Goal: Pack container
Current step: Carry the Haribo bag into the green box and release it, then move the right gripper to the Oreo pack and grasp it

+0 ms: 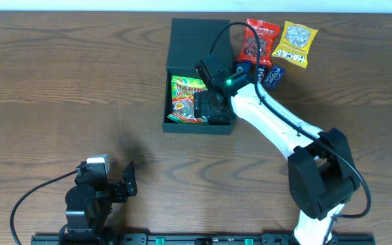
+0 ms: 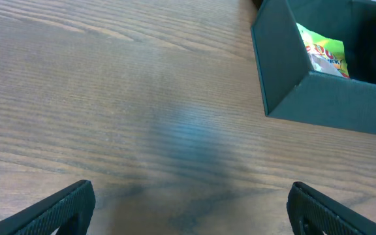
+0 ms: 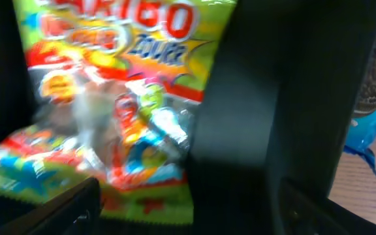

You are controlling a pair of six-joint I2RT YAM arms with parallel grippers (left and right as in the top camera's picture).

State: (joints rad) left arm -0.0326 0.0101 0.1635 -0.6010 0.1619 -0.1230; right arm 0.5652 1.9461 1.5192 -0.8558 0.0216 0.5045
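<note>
Now: right gripper (image 1: 213, 103) spread open down in the container (image 1: 199, 127), left gripper (image 1: 128, 180) open and well back from it

From overhead, the right gripper reaches in over the container's right wall and sits low inside the open box. The green candy packet (image 1: 186, 99) lies just to its left, and the flipped-back lid (image 1: 199, 37) lies beyond it on the far side. The left gripper is well apart from the container, which lies ahead of it and to its right.

The right wrist view is blurred but adds the close detail. Its fingers (image 3: 64, 209) stand far apart at the lower corners with nothing clamped between them. The candy packet (image 3: 123, 98) fills the space ahead and to the left, and the container's dark wall (image 3: 260, 98) rises ahead to the right. Past that wall, a blue packet (image 3: 374, 85) lies outside on the wood. Only the overhead view shows the red packet (image 1: 260, 39) and the yellow packet (image 1: 297, 44), farther out to the right and beyond the gripper, near the blue one (image 1: 272, 75).

The left wrist view shows the left gripper (image 2: 191, 192) with both fingers (image 2: 64, 209) wide apart. The container's near corner (image 2: 286, 78) stands ahead and to the right, with a strip of the candy packet (image 2: 325, 55) showing over its rim. Bare table (image 2: 109, 98) stretches between this gripper and that corner. For the right gripper, the right wall is close and the packet takes up the box's left half.
</note>
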